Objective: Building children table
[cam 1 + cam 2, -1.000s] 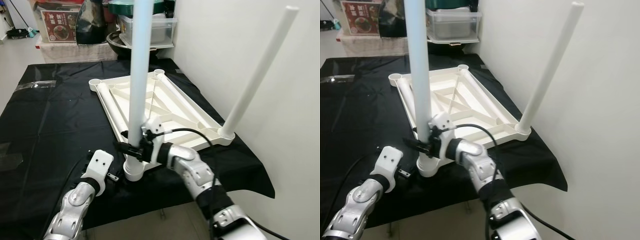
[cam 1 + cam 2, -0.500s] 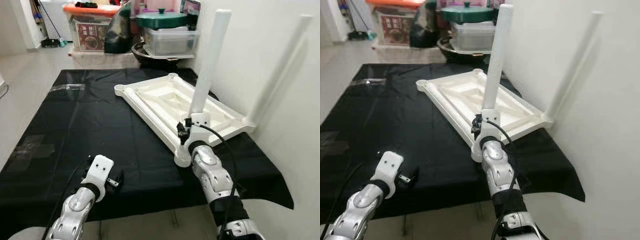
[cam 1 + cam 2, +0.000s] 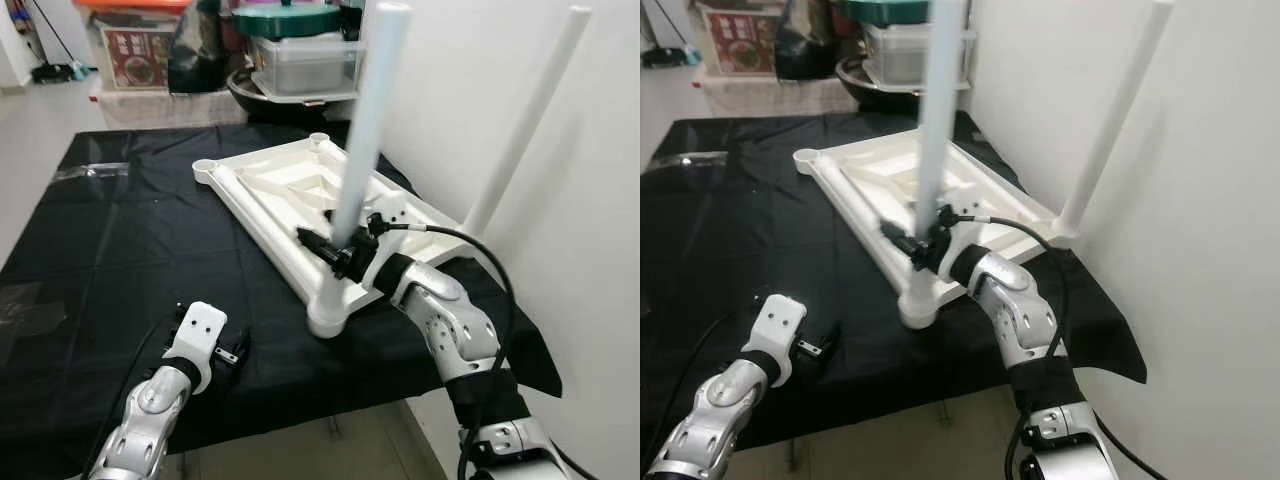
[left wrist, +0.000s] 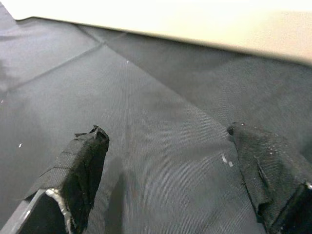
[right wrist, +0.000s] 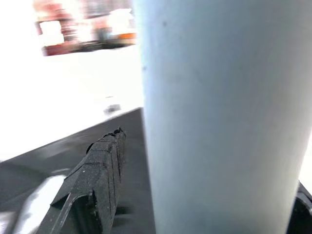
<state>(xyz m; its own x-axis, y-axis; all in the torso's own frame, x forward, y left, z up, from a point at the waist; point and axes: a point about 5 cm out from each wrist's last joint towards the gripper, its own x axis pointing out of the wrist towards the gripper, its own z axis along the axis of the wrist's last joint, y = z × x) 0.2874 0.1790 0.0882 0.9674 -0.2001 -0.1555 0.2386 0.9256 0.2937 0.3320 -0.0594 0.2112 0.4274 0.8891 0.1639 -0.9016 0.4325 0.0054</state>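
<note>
On the left, the left gripper (image 3: 232,352) hovers just above the black cloth (image 3: 120,240), its fingers (image 4: 80,170) spread wide and holding nothing — idle, so it braces nothing. Further right, the upturned white tabletop (image 3: 290,195) lies on the cloth, a near leg (image 3: 360,150) standing in its front corner socket (image 3: 328,318). The right gripper (image 3: 340,255) stands open around that leg low down, fingers on either side of the tube. The leg looks slightly tilted — if pushed at that angle it could jam or skid the tabletop toward the table edge. At far right, a second leg (image 3: 525,115) stands by the wall and could be knocked loose.
</note>
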